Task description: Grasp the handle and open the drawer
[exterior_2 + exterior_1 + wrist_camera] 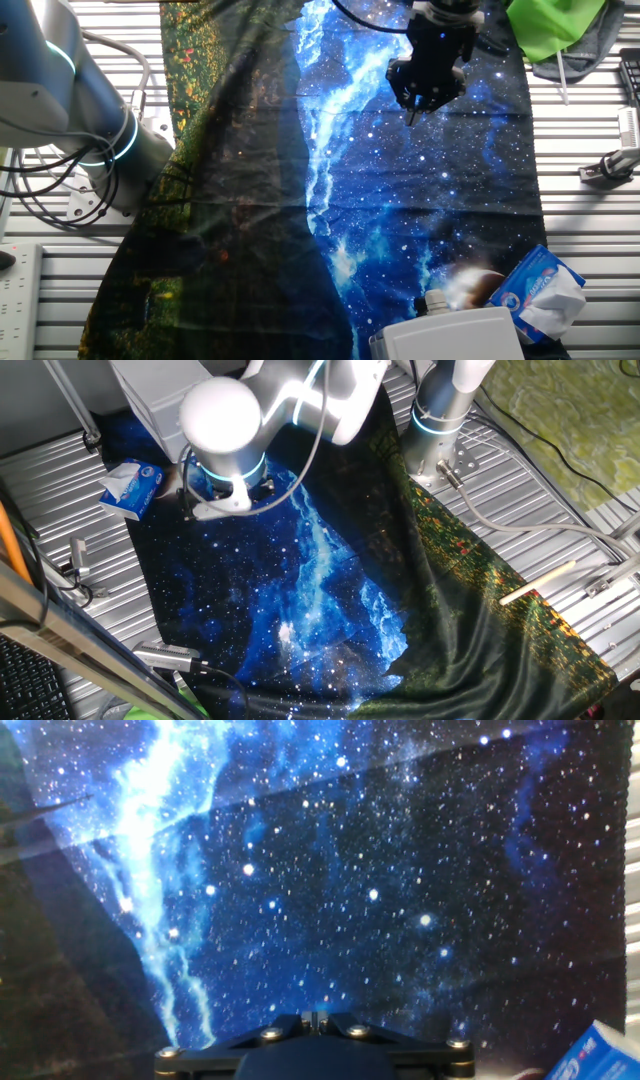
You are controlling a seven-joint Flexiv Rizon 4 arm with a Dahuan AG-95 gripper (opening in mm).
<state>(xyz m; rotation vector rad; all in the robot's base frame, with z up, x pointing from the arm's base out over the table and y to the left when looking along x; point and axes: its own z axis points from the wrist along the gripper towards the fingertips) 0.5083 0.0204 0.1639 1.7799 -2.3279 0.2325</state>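
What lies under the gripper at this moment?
Under the gripper only the starry blue cloth shows. The table beneath the cloth is covered; the drawer unit stands apart.

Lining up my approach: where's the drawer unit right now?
In the other fixed view the drawer unit sits at the bottom edge, right of centre, beside the blue-and-white carton, well away from the gripper.

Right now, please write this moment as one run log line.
gripper: above starry cloth, holding nothing, jaw state unclear | drawer unit: apart from gripper | handle: not visible | carton: beside unit
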